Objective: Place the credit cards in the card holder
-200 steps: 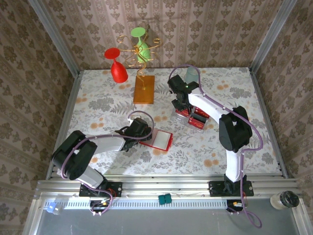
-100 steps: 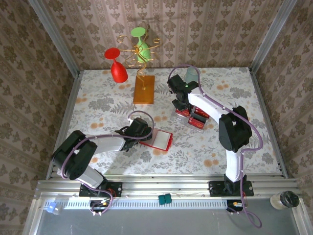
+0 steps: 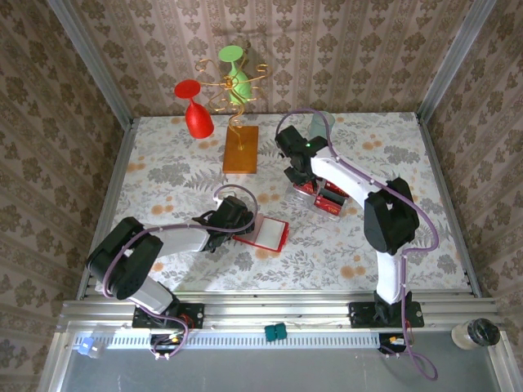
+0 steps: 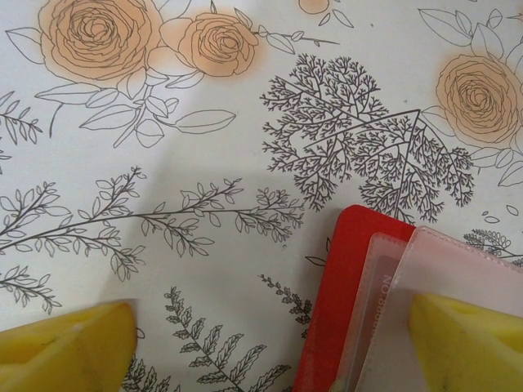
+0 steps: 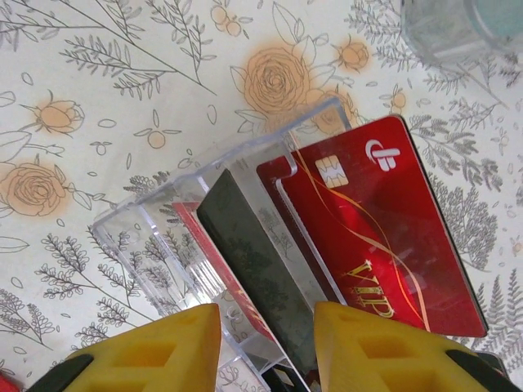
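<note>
The card holder [image 3: 272, 235] lies open on the floral table, red with pale inner pockets [image 4: 384, 310]. My left gripper [image 3: 239, 222] is open wide at its left edge. One yellow fingertip [image 4: 466, 343] rests on the pale pocket and the other stands on bare cloth. The credit cards [image 3: 327, 198] stand in a clear acrylic rack [image 5: 163, 220]. One red card with gold VIP lettering [image 5: 384, 229] faces the right wrist camera. My right gripper [image 5: 265, 351] hangs over the rack, jaws apart astride a dark card edge [image 5: 261, 269], not pressing on it.
An orange-brown block with gold wire [image 3: 240, 149] stands at the back, with a red glass [image 3: 194, 110] and a green glass [image 3: 237, 77] near it. A clear cup [image 3: 319, 126] sits just behind the rack. Papered walls close in three sides.
The right gripper has shifted slightly toward the far left over the rack, and its jaws stand a little wider. The left arm and the card holder have not moved.
</note>
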Controlling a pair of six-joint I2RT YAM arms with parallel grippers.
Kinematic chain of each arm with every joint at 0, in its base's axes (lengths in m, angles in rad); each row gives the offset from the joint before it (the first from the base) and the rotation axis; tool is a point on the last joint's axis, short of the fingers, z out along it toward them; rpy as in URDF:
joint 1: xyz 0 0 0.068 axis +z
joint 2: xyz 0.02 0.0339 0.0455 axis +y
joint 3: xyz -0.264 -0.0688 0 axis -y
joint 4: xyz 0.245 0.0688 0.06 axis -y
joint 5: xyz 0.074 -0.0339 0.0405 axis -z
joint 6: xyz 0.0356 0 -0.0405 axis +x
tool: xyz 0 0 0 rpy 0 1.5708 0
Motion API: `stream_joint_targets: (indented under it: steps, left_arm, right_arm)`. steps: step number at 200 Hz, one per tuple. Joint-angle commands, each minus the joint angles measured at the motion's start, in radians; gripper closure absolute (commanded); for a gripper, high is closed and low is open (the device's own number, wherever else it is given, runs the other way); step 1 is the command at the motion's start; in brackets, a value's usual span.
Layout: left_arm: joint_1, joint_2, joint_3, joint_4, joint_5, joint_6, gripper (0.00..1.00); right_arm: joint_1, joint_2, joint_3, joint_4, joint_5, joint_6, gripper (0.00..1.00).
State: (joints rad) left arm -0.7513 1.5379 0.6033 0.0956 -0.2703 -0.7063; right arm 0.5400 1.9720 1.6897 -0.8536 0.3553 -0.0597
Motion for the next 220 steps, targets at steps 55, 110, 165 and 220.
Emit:
stream_joint_targets:
  steps: [55, 110, 165, 220]
  left_arm:
    - [-0.001, 0.058, -0.014, 0.047, 0.112, -0.024, 0.11]
    - [-0.001, 0.056, -0.019, 0.047, 0.112, -0.026, 0.12]
    - [-0.001, 0.057, -0.024, 0.049, 0.111, -0.028, 0.12]
    - [-0.002, 0.063, -0.02, 0.055, 0.112, -0.028, 0.11]
  right_arm:
    - [0.005, 0.049, 0.033, -0.052, 0.125, -0.111, 0.65]
    - [0.008, 0.066, 0.037, -0.055, 0.111, -0.113, 0.7]
    - [0.009, 0.064, 0.044, -0.06, 0.111, -0.106, 0.71]
    - [0.012, 0.063, 0.049, -0.065, 0.105, -0.111, 0.7]
